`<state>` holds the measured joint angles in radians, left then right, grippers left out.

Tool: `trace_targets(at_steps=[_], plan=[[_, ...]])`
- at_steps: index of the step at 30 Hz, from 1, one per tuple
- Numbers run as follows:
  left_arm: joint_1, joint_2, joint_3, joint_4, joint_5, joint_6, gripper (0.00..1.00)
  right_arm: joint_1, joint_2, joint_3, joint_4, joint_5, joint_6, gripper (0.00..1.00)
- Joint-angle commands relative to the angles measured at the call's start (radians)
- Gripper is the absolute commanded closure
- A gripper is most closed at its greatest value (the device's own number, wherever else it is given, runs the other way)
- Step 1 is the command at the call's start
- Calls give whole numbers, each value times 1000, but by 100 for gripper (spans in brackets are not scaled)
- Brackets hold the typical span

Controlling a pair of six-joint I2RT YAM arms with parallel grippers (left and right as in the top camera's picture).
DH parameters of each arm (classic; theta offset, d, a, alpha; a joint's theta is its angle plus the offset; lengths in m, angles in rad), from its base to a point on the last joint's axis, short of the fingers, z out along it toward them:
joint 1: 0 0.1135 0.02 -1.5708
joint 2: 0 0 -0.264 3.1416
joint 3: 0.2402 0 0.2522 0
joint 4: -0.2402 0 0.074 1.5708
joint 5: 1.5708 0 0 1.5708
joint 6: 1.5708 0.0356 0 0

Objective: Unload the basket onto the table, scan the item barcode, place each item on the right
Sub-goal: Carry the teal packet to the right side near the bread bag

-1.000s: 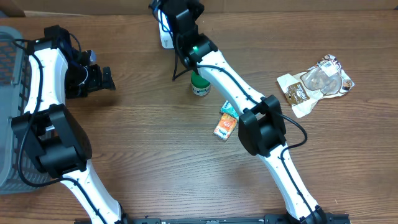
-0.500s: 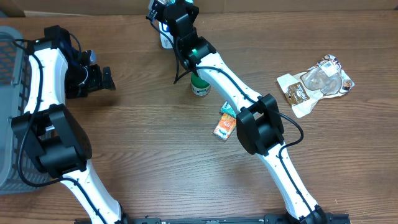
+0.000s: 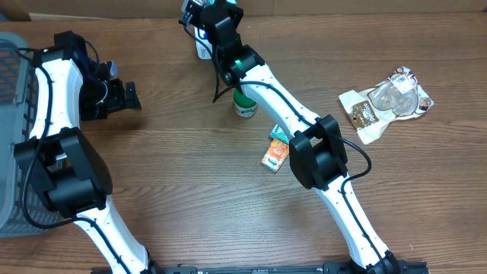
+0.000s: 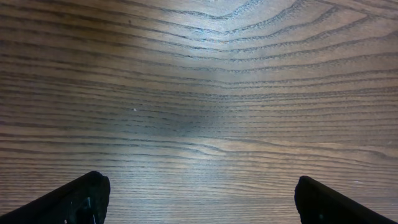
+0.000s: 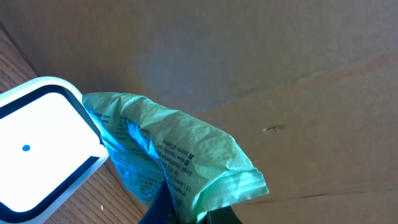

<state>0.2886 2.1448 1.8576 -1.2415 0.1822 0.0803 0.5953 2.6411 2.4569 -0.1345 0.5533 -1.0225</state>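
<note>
Nearest the arm bases, a small orange carton (image 3: 275,153) lies flat on the wooden worktop (image 3: 190,190), just beside the right arm's elbow joint. Farther out, a green-lidded tub (image 3: 244,106) stands upright, partly under the right forearm. Well to the right of it lies a crumpled clear wrapper pack (image 3: 388,101). At the left edge stands a grey basket (image 3: 9,129), beside the left arm. The left claw (image 4: 199,205) hangs over bare wood with its jaws spread wide and nothing between them; in the left wrist view only the two dark fingertips (image 4: 81,200) show at the lower corners. The right arm reaches to the far edge of the worktop. There a white scanner (image 5: 40,146) with a dark-bordered window and a single blue dot sits at the foot of a brown cardboard wall (image 5: 261,68). The right claw (image 3: 192,14) is closed tight on a green packet (image 5: 180,158), pinching it at its lower edge. The packet rises from the grip, wrinkled and tilted, with its left side touching or just overlapping the scanner's rim; which of the two cannot be told. That side of the packet is tinted blue. Small dark print shows on the film, too small to read.
</note>
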Motion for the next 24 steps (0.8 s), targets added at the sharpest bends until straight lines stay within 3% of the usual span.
trace_targets(at_steps=[1, 6, 12, 18, 24], plan=[[-2, -13, 10, 0, 1, 2, 0, -6, -35, 16, 11, -6, 22, 96], [-2, -13, 10, 0, 0, 2, 1, -8, -132, 16, -27, -61, 274, 96], [-2, -13, 10, 0, 0, 2, 0, -8, -325, 17, -254, -153, 625, 96], [-2, -13, 10, 0, 0, 2, 0, -55, -616, 18, -724, -203, 1239, 96], [-2, -13, 10, 0, 0, 2, 0, -218, -780, 18, -1073, -396, 1558, 96]])
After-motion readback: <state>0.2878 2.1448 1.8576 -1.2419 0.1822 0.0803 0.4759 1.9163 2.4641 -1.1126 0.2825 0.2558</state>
